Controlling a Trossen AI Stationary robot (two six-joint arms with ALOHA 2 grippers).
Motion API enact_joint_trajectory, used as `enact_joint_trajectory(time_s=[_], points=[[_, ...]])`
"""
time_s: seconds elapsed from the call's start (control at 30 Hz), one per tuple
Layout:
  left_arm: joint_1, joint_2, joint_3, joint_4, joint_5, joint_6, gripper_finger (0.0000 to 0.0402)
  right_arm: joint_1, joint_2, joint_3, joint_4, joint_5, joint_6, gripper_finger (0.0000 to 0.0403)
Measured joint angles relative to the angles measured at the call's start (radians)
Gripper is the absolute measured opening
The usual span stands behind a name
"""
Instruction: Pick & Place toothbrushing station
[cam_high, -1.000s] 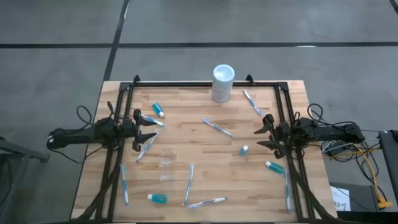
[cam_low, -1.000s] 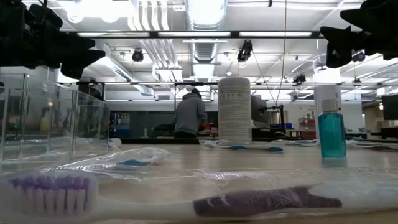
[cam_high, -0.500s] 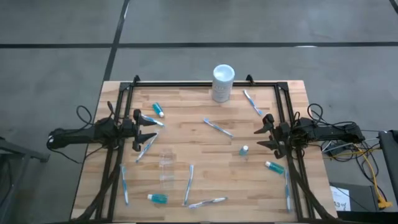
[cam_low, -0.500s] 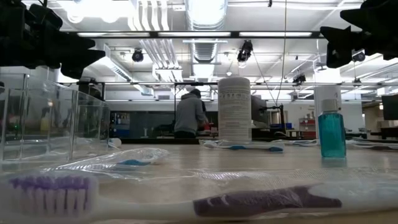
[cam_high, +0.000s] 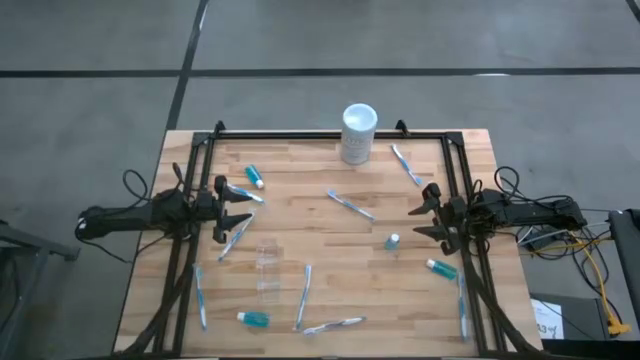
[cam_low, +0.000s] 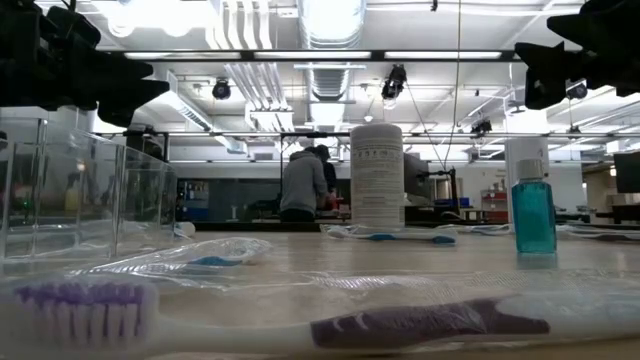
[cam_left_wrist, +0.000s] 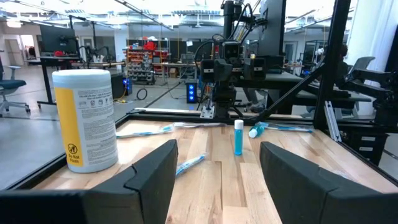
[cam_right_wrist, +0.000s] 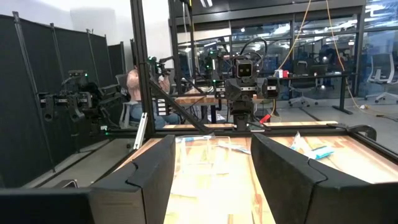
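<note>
From above, the left gripper (cam_high: 232, 204) hangs at the left edge of the desk (cam_high: 300, 180), fingers spread and empty. The right gripper (cam_high: 424, 220) hangs at the right edge, also spread and empty. The clear cup (cam_high: 267, 267) stands near the middle of the front half; toothbrushes (cam_high: 350, 205) and tubes (cam_high: 254, 177) lie scattered. The white cylinder (cam_high: 358, 133) stands at the back edge.

In the low view, a toothbrush with purple bristles (cam_low: 270, 318) lies nearest.

The left wrist view shows a small teal bottle (cam_left_wrist: 238, 137) standing upright.

The right wrist view shows the cup (cam_right_wrist: 222, 154) in the distance.

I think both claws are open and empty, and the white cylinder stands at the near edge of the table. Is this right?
Not quite. The high view shows the white cylinder at the far edge, not the near one. The left claw and right claw are indeed open and empty.
</note>
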Motion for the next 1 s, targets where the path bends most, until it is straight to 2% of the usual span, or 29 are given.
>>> enact_joint_trajectory(time_s=[0.63,1.0], points=[[0.0,0.0,0.0,0.0,0.0,0.0,0.0234,0.0,0.0,0.0,0.0,0.001,0.0,0.0206],[0.0,0.0,0.0,0.0,0.0,0.0,0.0234,0.0,0.0,0.0,0.009,0.052,0.003,0.0206]])
